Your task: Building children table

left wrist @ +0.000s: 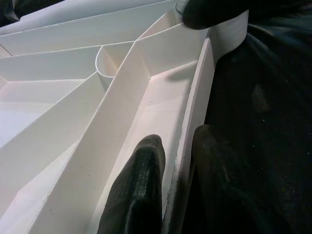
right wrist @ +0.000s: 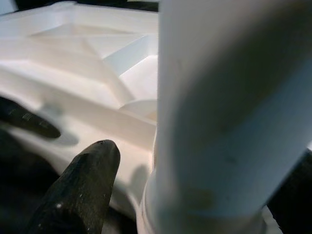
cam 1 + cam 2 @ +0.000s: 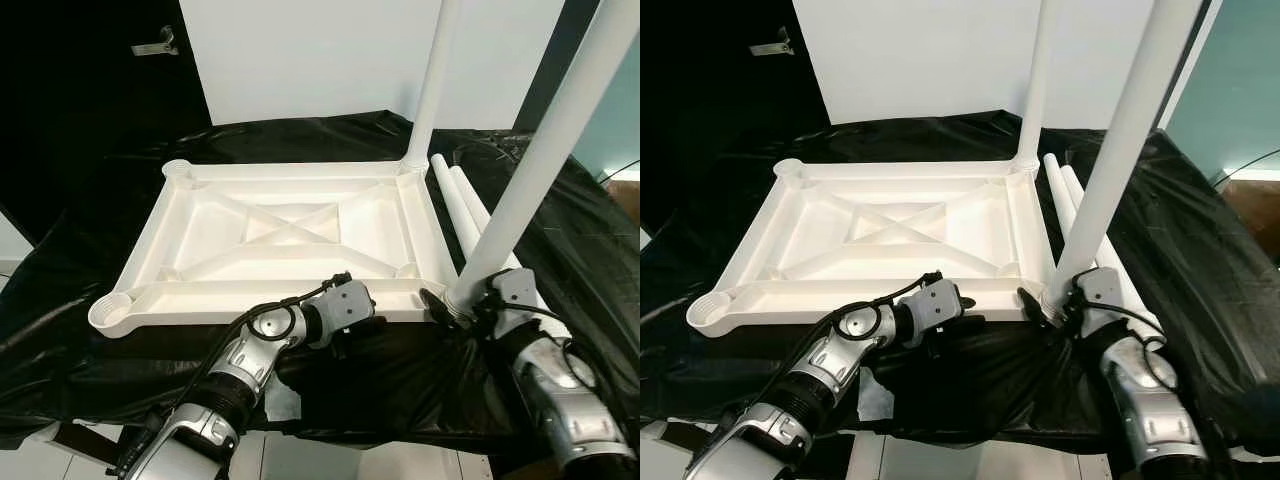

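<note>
Black sheeting under inverted white tabletop [image 3: 290, 235], frame centre; two legs seated, two loose legs [image 3: 470, 215] at right.
Right gripper [image 3: 462, 308] is open at the near-right leg [image 3: 530, 165], upright in its socket; left gripper [image 3: 340, 335] pinches the near rim.

From the head we look forward and down on the upturned white tabletop [image 3: 290, 240], both eye views sharing it whole, the right eye's framing shifted slightly sideways. Our left wrist camera sits very close over the tabletop's near rim [image 1: 195, 122], looking along its ribs past two black fingers [image 1: 141, 190] that straddle that rim. Our right wrist camera looks from close up at the leg [image 2: 229, 107] standing at the tabletop's near right corner; beyond it lies the same ribbed underside the eye views show.
</note>
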You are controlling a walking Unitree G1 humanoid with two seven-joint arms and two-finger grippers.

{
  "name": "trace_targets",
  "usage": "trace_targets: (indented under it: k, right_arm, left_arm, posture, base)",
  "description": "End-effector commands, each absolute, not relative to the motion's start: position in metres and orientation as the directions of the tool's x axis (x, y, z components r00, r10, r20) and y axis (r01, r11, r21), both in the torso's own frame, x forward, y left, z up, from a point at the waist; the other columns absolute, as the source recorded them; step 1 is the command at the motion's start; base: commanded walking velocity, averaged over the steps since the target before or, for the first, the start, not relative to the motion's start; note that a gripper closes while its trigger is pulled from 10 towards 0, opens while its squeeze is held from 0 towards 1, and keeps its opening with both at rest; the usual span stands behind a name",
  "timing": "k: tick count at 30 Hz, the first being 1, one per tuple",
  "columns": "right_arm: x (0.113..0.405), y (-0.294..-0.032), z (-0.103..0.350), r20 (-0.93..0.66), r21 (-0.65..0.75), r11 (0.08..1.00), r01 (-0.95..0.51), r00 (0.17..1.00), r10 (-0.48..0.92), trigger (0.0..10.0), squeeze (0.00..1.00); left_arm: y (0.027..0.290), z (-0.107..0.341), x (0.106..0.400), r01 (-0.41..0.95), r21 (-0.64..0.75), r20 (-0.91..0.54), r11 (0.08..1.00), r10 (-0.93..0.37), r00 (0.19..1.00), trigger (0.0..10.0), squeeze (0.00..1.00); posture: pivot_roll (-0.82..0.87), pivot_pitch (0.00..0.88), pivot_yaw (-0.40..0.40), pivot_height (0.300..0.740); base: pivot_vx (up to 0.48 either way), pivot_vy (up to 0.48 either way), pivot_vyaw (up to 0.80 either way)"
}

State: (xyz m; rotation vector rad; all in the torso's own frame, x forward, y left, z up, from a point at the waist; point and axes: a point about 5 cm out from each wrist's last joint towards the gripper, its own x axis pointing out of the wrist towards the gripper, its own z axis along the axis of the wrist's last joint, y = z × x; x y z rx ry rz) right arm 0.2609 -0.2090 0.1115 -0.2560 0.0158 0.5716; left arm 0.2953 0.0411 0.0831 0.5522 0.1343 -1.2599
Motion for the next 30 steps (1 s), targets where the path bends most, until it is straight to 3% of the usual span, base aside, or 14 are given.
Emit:
trace_targets:
  k: [1,4,5,6,12,18,23,26,30]
  right_arm:
    - [0.261,-0.206,0.112,-0.107,-0.237,0.769,-0.593,0.803,0.586,10.0,0.00]
    - [0.264,-0.210,0.116,-0.111,-0.253,0.758,-0.602,0.796,0.595,10.0,0.00]
    - [0.267,-0.213,0.120,-0.113,-0.261,0.746,-0.613,0.787,0.607,6.9,0.00]
    - [0.269,-0.215,0.123,-0.114,-0.262,0.733,-0.628,0.774,0.623,0.0,0.00]
    - [0.267,-0.218,0.123,-0.160,-0.232,0.671,-0.704,0.708,0.687,0.0,0.00]
    - [0.265,-0.219,0.118,-0.173,-0.189,0.677,-0.711,0.703,0.690,0.0,0.00]
    - [0.254,-0.198,0.106,-0.147,-0.127,0.680,-0.722,0.692,0.707,0.0,0.00]
    - [0.251,-0.183,0.100,-0.117,-0.097,0.715,-0.692,0.721,0.683,0.0,0.00]
    - [0.252,-0.161,0.086,-0.060,-0.091,0.845,-0.527,0.850,0.523,0.0,0.00]
  left_arm:
    - [0.052,0.043,0.280,0.954,0.208,-0.522,0.217,-0.800,0.296,10.0,0.00]
    - [0.051,0.043,0.280,0.954,0.209,-0.521,0.216,-0.800,0.296,10.0,0.00]
    - [0.051,0.043,0.280,0.954,0.210,-0.521,0.216,-0.800,0.296,10.0,0.00]
    - [0.051,0.043,0.280,0.954,0.211,-0.521,0.215,-0.801,0.296,10.0,0.00]
    - [0.054,0.042,0.280,0.952,0.211,-0.524,0.222,-0.796,0.302,10.0,0.00]
    - [0.055,0.041,0.279,0.952,0.209,-0.527,0.222,-0.795,0.301,10.0,0.00]
    - [0.053,0.041,0.278,0.954,0.210,-0.525,0.214,-0.799,0.295,10.0,0.00]
    - [0.053,0.041,0.277,0.954,0.211,-0.526,0.212,-0.798,0.294,10.0,0.00]
    - [0.051,0.040,0.276,0.955,0.211,-0.524,0.210,-0.800,0.292,10.0,0.00]
  posture:
    - [-0.06,0.015,-0.016,0.740]
    - [-0.06,0.014,-0.015,0.740]
    - [-0.06,0.012,-0.014,0.740]
    - [-0.06,0.012,-0.016,0.740]
    - [-0.05,0.010,-0.020,0.740]
    - [-0.05,0.010,-0.022,0.740]
    - [-0.05,0.015,-0.021,0.740]
    - [-0.05,0.018,-0.020,0.740]
    - [-0.05,0.023,-0.021,0.740]
  base:
    - [0.000,0.000,0.00]
    - [0.000,0.000,0.00]
    - [0.000,0.000,0.00]
    - [0.000,0.000,0.00]
    - [0.000,0.000,0.00]
    - [0.000,0.000,0.00]
    - [0.000,0.000,0.00]
    - [0.000,0.000,0.00]
    - [0.000,0.000,0.00]
